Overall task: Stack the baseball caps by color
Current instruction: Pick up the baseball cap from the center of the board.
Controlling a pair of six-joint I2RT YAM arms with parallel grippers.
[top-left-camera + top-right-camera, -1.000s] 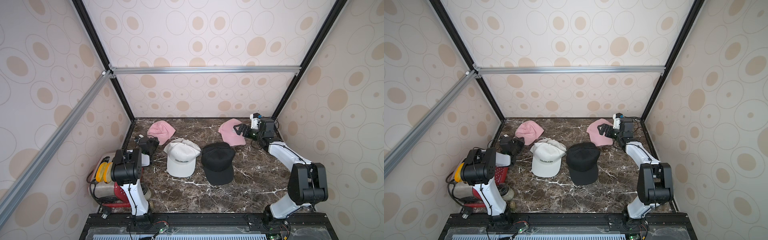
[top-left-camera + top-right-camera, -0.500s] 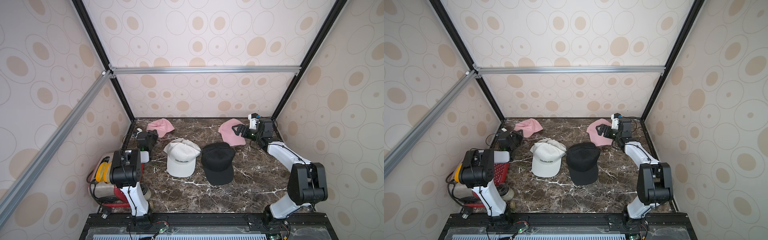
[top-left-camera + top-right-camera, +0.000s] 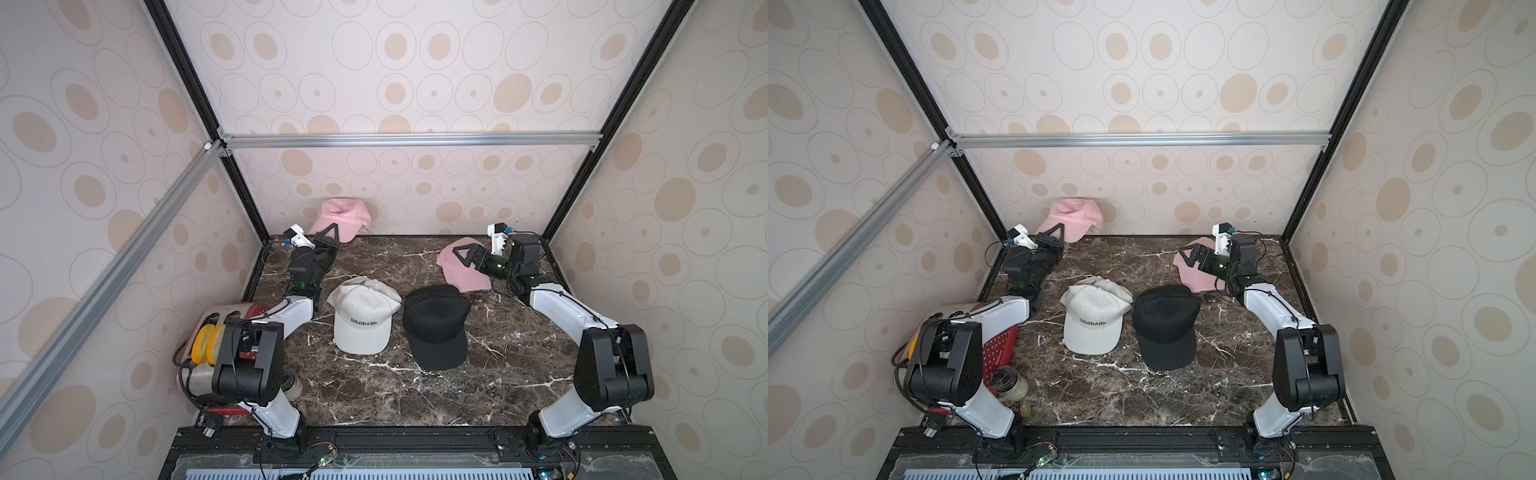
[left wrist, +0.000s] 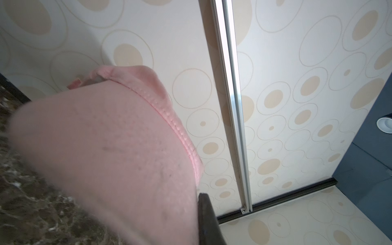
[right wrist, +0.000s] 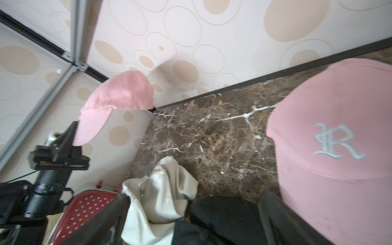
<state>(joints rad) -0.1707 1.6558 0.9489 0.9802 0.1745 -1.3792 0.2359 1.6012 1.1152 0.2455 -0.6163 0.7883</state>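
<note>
Pink cap [image 3: 345, 214] brim clenched in left fingers [image 5: 66, 137], aloft; right fingers [image 5: 272, 212] spread wide at second pink cap [image 3: 465, 278].

Walls: cream wallpaper [image 3: 457, 54] printed with beige ovals and thin ringed outlines, seen on three sides.
Frame: black corner posts [image 3: 183, 66]; aluminium rails [image 3: 415, 139] fixed across the back and along one side.
Tabletop [image 3: 374, 395]: dark brown marble, white-veined, black-edged.
Light: even and soft; only faint shadows cast.

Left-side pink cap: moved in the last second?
Yes. The pink cap, pinched by its brim in the left gripper, has risen off the marble table; it now shows against the back wall, above the table's rear edge.
</note>
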